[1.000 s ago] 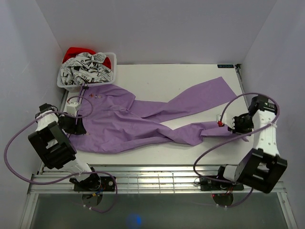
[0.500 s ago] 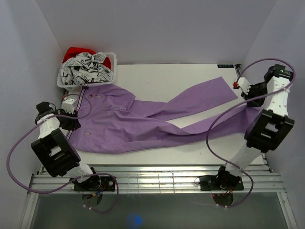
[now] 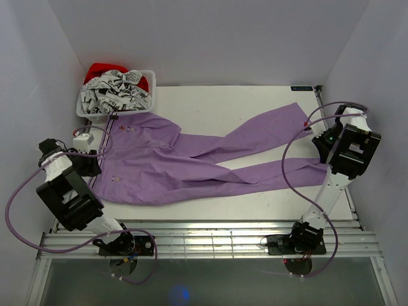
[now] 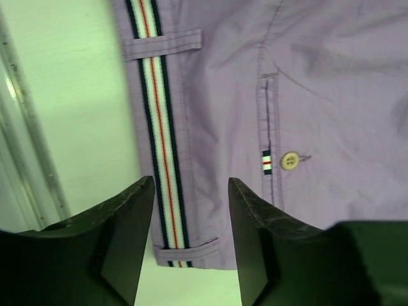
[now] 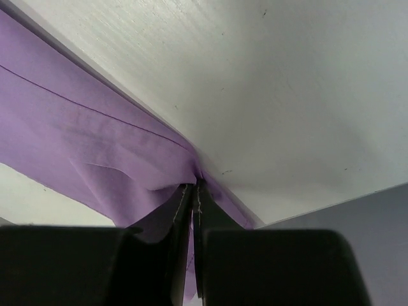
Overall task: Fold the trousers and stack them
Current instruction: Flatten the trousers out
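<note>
The trousers [image 3: 191, 166] lie spread flat on the white bench [image 3: 223, 102], lilac cloth stretched nearly from side to side, waist at the left and both legs running out to the right, the far leg angling up toward the back corner and the near leg lying along the front. The striped waistband [image 4: 156, 127] runs along the left end, a belt loop [image 4: 162, 46] crossing it and a pale button [image 4: 290, 160] sitting on a back pocket just beside it. Pale walls [image 3: 210, 38] close the bench in on three sides, and a white basket [image 3: 118, 102] heaped with black-and-white and red cloth stands in the far left corner, just touching the waist end. Now the left end effector [image 4: 191, 191]: jaws apart, nothing between them, poised over the waistband, contact hard to call. Over on the right, the right end effector [image 5: 193, 191] is clamped tight, pinching a fold of the purple leg cloth near its end.
</note>
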Available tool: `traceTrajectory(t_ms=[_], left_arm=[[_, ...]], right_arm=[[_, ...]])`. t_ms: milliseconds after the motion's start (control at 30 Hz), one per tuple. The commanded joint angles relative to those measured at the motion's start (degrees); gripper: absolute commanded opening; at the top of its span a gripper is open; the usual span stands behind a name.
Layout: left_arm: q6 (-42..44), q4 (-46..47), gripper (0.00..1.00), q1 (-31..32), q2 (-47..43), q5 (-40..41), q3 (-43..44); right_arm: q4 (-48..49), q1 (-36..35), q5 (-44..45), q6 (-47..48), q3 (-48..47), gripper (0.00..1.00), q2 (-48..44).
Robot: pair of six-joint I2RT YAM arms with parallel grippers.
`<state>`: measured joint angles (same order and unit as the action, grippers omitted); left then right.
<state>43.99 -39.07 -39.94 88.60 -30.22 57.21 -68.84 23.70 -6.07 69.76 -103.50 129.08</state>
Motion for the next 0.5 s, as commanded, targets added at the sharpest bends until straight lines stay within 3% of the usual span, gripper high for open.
traceTrajectory(t_ms=[0, 333, 433, 467], left_arm=[[0.75, -1.45, 0.62, -1.97, 0.35, -0.28, 2.73], [-0.13, -2.33, 0.68, -2.86, 10.26, 0.51, 4.92], [1.18, -1.45, 0.62, -2.86, 13.08, 2.35, 4.67], [1.8, -1.01, 0.51, -2.86, 13.35, 3.66, 4.32]], right_arm=[[3.19, -0.24, -0.79, -1.56, -0.12, 0.08, 1.27], [5.21, -0.76, -0.62, 3.72, 13.58, 0.08, -9.45], [5.12, -0.94, 1.31, 4.6, 16.84, 0.08, -11.04], [5.03, -1.03, 2.8, 4.86, 17.45, 0.08, -11.3]])
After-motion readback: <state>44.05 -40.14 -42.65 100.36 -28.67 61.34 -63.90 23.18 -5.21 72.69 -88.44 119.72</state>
